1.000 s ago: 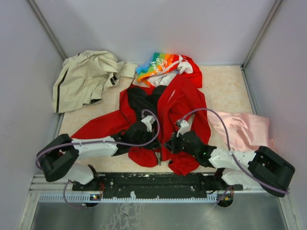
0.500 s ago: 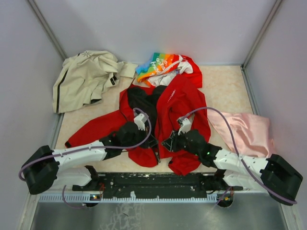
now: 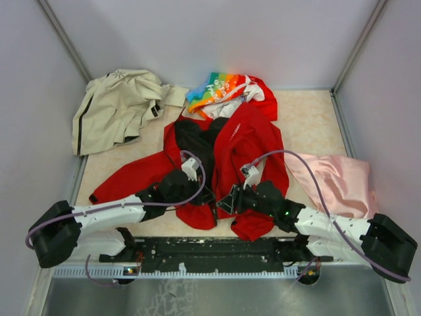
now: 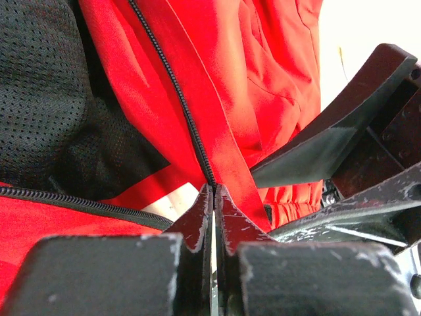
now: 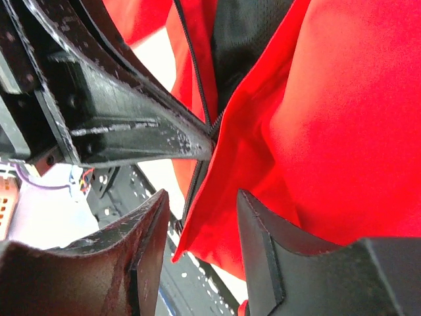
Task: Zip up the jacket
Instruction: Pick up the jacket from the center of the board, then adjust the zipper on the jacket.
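The red jacket (image 3: 247,141) lies spread on the table with its front open and the black lining showing. My left gripper (image 3: 201,195) is shut at the lower end of the dark zipper line (image 4: 177,92), and the zipper runs straight into its pinched tips (image 4: 214,192). My right gripper (image 3: 227,201) sits just to its right, open. The jacket's red front edge (image 5: 223,197) hangs between the right gripper's fingers (image 5: 263,250) without being pinched. The left gripper's dark finger (image 5: 131,135) crosses the right wrist view.
A beige jacket (image 3: 115,108) lies at the back left. A rainbow-printed garment (image 3: 220,89) sits behind the red jacket's collar. A pink cloth (image 3: 332,181) lies at the right. The black base rail (image 3: 210,253) runs along the near edge. Grey walls enclose the table.
My right gripper has opened and let go of the jacket's edge, shifting a little left. The left arm rose a little while its gripper stayed shut at the zipper.
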Controlling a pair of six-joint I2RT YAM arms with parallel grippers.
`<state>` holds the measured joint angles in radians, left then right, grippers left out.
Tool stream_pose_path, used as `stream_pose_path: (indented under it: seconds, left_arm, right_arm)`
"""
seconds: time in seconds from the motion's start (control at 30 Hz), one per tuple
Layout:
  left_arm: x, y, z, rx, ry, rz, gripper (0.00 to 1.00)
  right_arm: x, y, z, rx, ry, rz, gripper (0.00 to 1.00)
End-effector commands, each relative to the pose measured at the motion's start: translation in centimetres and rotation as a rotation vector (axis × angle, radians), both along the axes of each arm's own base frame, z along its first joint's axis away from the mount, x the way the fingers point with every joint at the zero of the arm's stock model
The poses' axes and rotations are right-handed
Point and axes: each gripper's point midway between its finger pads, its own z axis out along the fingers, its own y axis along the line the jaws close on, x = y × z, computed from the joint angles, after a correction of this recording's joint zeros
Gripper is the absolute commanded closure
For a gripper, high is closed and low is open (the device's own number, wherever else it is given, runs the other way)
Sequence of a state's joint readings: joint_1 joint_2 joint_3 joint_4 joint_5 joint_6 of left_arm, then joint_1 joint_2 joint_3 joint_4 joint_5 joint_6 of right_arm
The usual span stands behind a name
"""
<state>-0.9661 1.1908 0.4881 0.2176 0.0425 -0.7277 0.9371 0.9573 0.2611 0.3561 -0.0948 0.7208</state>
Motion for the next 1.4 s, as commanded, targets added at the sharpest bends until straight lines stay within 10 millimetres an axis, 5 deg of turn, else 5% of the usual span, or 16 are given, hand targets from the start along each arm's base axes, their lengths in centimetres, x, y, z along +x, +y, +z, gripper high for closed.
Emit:
stream_pose_path:
  seconds: [0.0, 0.7, 0.83, 1.07, 1.37]
  left_arm:
    - [0.5, -0.1, 1.2, -0.049, -0.025, 0.025, 1.0]
    - [0.0, -0.2, 1.8, -0.103, -0.007, 0.021, 1.0]
    - [-0.2, -0.2, 1.8, -0.116, -0.001, 0.018, 1.0]
    - [-0.4, -0.1, 1.4, -0.11, 0.01, 0.017, 0.97]
    - [-1.4, 0.1, 0.4, -0.112, 0.053, -0.005, 0.78]
  right_arm:
    - [-0.6, 0.9, 0.8, 0.042, -0.014, 0.032, 0.53]
    - [-0.4, 1.3, -2.2, 0.009, -0.006, 0.038, 0.51]
    - [-0.3, 1.4, -2.1, 0.019, -0.015, 0.038, 0.6]
    - [-0.5, 1.5, -1.1, 0.057, -0.05, 0.054, 0.99]
    - [-0.5, 1.3, -0.3, 0.08, -0.078, 0.054, 1.0]
